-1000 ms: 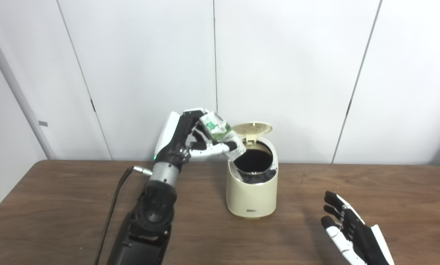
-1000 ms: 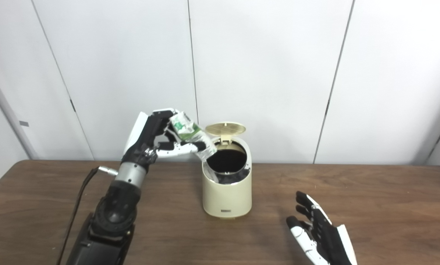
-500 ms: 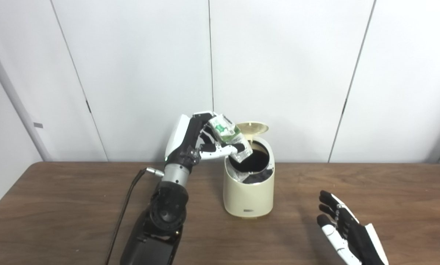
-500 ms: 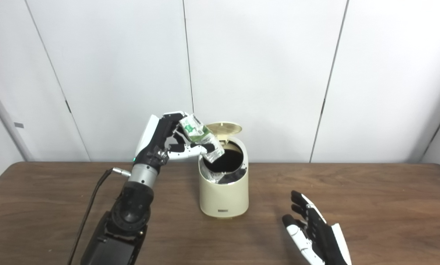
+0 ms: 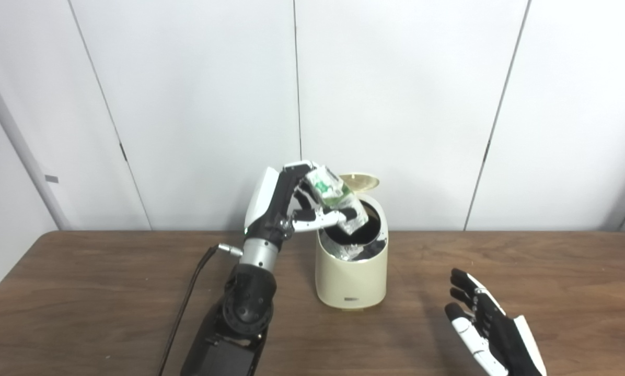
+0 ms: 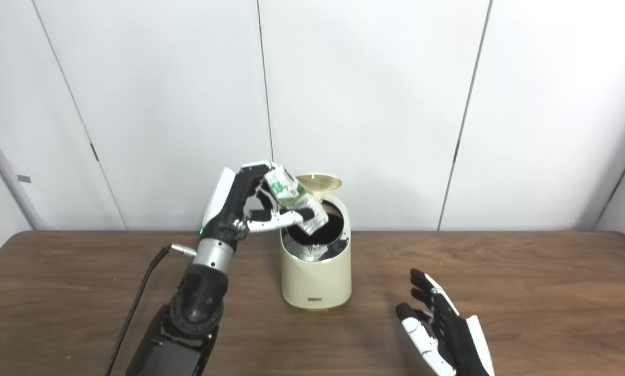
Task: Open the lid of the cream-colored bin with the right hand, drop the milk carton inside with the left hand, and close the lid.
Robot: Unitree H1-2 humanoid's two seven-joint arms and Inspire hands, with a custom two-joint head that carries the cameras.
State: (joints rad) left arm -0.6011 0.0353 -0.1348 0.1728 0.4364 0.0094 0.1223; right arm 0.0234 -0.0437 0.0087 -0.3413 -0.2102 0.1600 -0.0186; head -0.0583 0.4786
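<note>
The left robot hand (image 5: 291, 201) grips the milk carton (image 5: 336, 198), tilted over the mouth of the cream-colored bin (image 5: 350, 274) on the worktop (image 5: 82, 292); the bin's lid (image 5: 362, 181) stands raised; the right robot hand (image 5: 487, 334) hovers open, fingers spread.

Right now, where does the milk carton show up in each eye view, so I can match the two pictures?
Left eye view: milk carton, just right of centre, tilted over the bin's open mouth in the left hand.
Right eye view: milk carton, nearer the picture's left.
Shared landmark: the cream-colored bin with its raised lid.
</note>
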